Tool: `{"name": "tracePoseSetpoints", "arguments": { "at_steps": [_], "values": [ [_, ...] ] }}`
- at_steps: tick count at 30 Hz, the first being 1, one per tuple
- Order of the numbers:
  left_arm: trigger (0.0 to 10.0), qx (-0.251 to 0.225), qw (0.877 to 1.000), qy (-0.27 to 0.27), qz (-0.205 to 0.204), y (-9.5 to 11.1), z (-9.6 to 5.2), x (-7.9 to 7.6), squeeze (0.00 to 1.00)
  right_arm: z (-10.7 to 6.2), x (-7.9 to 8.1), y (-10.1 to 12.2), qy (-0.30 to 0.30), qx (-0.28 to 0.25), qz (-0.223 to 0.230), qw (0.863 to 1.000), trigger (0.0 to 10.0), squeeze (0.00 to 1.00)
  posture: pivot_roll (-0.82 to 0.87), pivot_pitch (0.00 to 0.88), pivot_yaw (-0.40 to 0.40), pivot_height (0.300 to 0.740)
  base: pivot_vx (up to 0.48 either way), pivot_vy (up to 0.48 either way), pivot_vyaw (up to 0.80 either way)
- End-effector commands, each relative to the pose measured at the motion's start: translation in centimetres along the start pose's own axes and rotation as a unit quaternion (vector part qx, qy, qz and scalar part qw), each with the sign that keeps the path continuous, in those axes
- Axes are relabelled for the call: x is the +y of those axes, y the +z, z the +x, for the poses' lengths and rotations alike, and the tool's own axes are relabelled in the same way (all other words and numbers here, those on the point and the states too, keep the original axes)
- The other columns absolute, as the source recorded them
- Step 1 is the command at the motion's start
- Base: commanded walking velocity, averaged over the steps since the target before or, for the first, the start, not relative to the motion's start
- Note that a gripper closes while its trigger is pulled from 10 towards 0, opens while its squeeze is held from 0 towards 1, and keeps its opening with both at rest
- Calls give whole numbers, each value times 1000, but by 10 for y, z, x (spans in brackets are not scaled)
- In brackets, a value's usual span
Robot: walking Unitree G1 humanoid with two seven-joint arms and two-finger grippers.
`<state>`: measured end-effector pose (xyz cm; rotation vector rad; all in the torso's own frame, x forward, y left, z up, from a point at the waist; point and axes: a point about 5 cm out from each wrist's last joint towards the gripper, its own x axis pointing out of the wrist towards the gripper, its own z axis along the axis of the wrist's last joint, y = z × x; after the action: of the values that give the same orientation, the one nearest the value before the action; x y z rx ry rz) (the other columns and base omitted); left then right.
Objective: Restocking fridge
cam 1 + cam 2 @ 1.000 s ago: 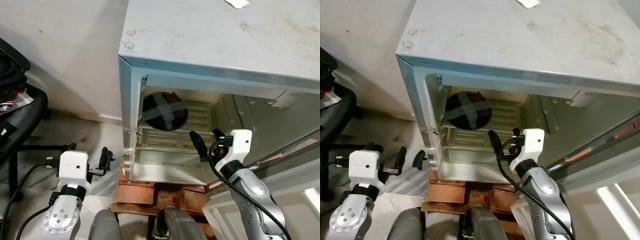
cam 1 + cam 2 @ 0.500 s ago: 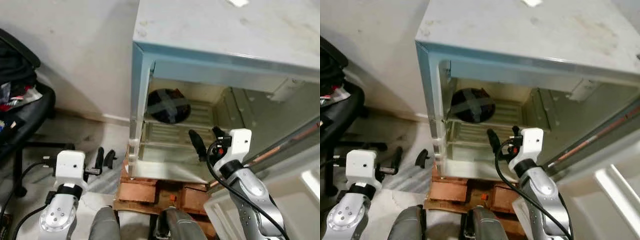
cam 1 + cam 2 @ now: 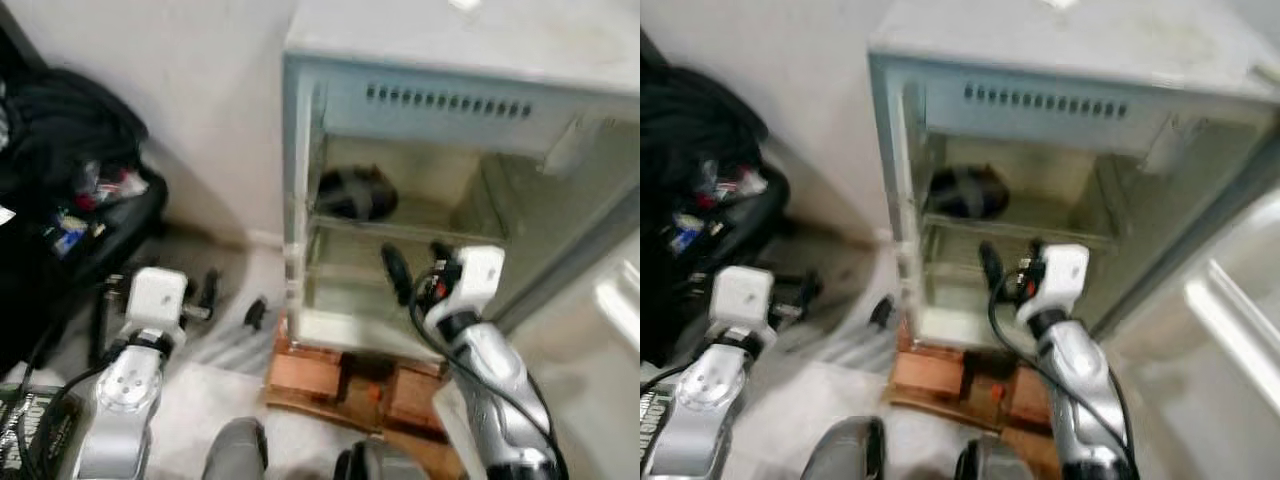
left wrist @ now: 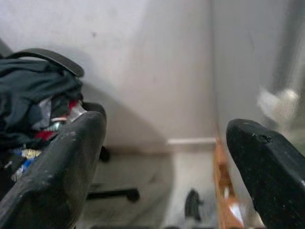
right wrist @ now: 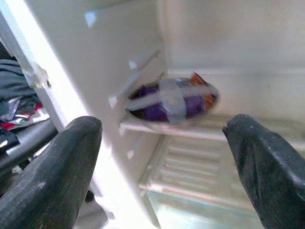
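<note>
A small white fridge (image 3: 440,100) stands open in front of me on the floor, blurred in both eye views. On its upper shelf lies a dark round package crossed with grey tape (image 3: 355,192), which looks purple in the right wrist view (image 5: 172,99). My right gripper (image 3: 418,268) is open and empty, held just outside the opening at the level of the lower shelf, below and right of the package. My left gripper (image 3: 232,302) is open and empty, low over the floor to the left of the fridge, its fingers (image 4: 62,162) facing the wall.
A black chair piled with clothes (image 3: 70,170) stands at the left against the wall. The fridge rests on a stack of wood and bricks (image 3: 350,375). Its open door (image 3: 610,300) reaches out at the right. A dark green item (image 3: 20,435) lies at the bottom left.
The whole picture has shifted and blurred, so the camera moved back; the fridge's vented front panel now shows. Both grippers have drawn back from the fridge and stay open.
</note>
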<state>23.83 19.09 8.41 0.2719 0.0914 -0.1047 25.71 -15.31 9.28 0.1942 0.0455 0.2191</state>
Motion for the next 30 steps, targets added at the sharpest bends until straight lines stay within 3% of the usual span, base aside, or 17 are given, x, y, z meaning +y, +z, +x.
{"name": "tracePoseSetpoints", "arguments": {
  "at_steps": [1, 6, 9, 12, 19, 24, 27, 30],
  "values": [
    [10000, -15, 1000, -5, 13, 6, 8, 3, 0, 0, -5, -3, -16, -3, -4, 1000, 10000, 0, 58, 3, 2, 740, -255, 0, 0],
    [10000, -26, 999, -35, 18, 4, 16, -10, 0, 6, -12, 1, -40, -16, -13, 999, 10000, 0, 42, 0, -8, 740, -270, 0, 0],
    [10000, -25, 999, -36, 9, 2, 14, -15, 0, 0, -20, 4, -77, -17, -39, 996, 10000, 0, 29, 3, -9, 740, -309, 0, 0],
    [10000, -18, 999, -35, 0, -2, 11, -17, 0, -4, -23, 4, -90, -15, -36, 995, 10000, 0, 20, 11, -8, 740, -385, 0, 0],
    [10000, -2, 998, -68, -10, -13, 2, -31, 0, -15, -25, -7, -88, 21, -8, 996, 10000, 0, 5, 5, -27, 740, -396, 0, 0],
    [10000, 2, 999, -51, -18, -15, 5, -28, 0, -12, -21, 3, -51, 28, -38, 998, 10000, 0, -8, 0, -32, 740, -402, 0, 0],
    [10000, 9, 998, -52, -19, -17, 5, -26, 0, -14, -18, -5, -25, 62, -50, 997, 10000, 0, -19, 2, -30, 740, -401, 0, 0],
    [10000, 7, 998, -56, -15, -17, 5, -27, 0, -19, -19, -12, -36, 84, -77, 993, 10000, 0, -16, 9, -30, 740, -406, 0, 0]
  ]
}}
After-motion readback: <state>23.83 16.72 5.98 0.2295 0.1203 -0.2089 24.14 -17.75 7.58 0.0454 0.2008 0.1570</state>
